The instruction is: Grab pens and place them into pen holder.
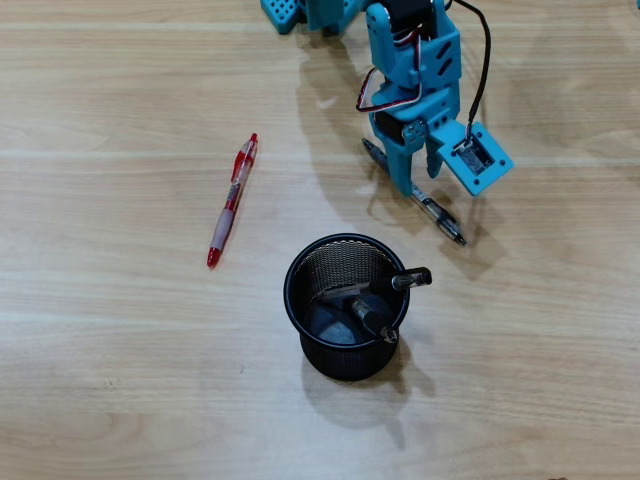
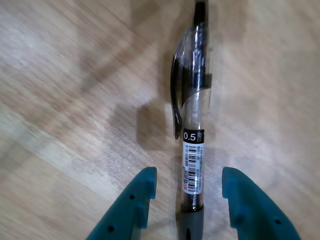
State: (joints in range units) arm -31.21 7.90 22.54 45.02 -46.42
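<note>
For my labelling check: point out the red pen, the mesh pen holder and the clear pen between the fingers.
red pen (image 1: 232, 201), overhead view, pale middle.
pen holder (image 1: 296, 262), overhead view, rim.
clear pen (image 2: 194, 160), wrist view, labelled barrel.

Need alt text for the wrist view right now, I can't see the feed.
The open tool straddles a clear pen lying on the wooden table, one blue finger on each side, neither touching it. The pen has a black clip and a label reading 0.5.
</note>
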